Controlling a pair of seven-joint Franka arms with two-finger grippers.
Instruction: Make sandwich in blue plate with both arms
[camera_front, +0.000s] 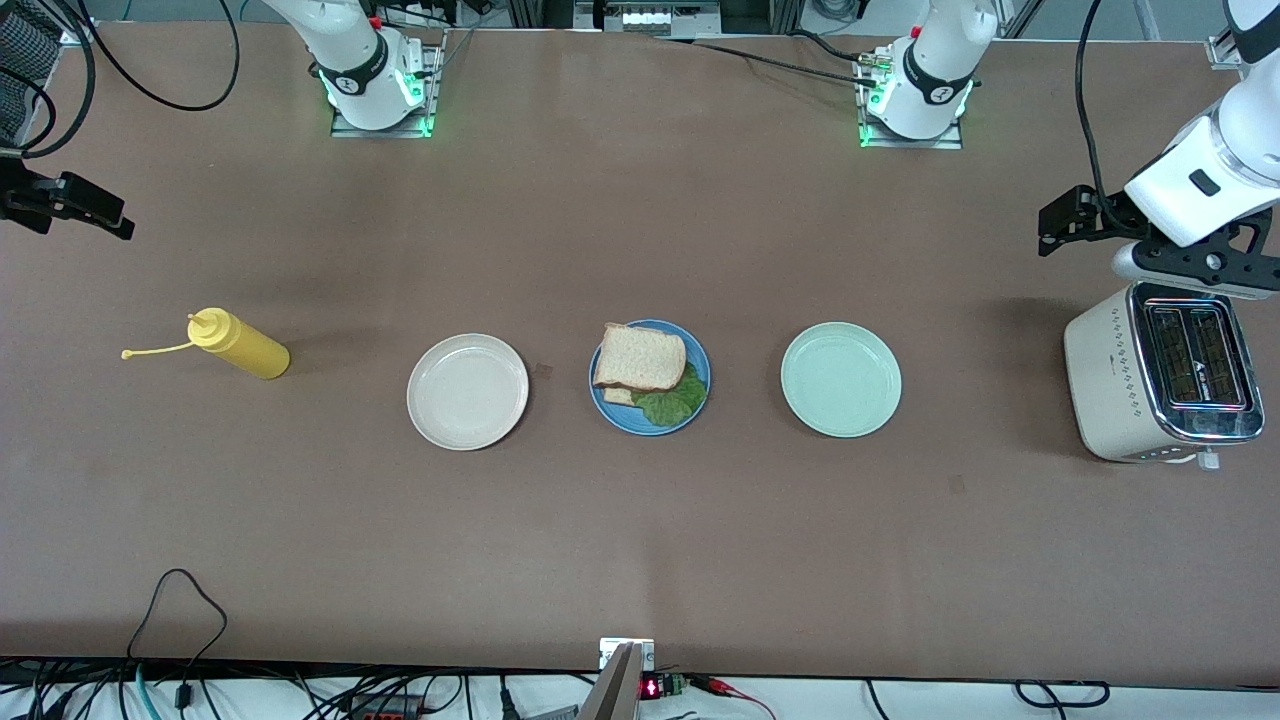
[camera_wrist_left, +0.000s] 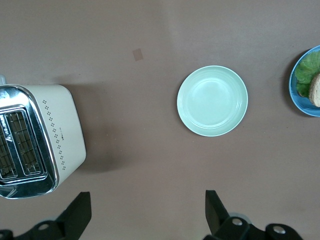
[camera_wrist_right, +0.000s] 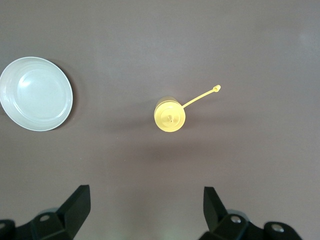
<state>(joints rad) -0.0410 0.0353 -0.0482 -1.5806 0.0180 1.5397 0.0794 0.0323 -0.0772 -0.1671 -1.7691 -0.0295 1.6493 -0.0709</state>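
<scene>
With the sandwich (camera_front: 645, 372) assembled on the blue plate (camera_front: 699, 354) mid-worktop, the left hand (camera_wrist_left: 147, 212) and right hand (camera_wrist_right: 145, 210) hang wide open, empty, over the worktop's ends, apparently retired.

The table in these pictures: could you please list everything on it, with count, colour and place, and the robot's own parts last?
sandwich: one, light-brown bread with green lettuce sticking out, on the blue plate.
blue plate: one, medium blue, middle of the table between the other two plates.
beige plate: one, off-white, bare, beside the blue plate toward the right arm's end.
mint-green plate: one, pale green, bare, beside the blue plate toward the left arm's end.
squeeze bottle: one, yellow, cap hanging off on its strap, at the right arm's end.
toaster: one, cream and chrome, slots showing no bread, at the left arm's end.
left gripper: black, open, above the table beside the toaster.
right gripper: black, open, above the table near the squeeze bottle.
</scene>
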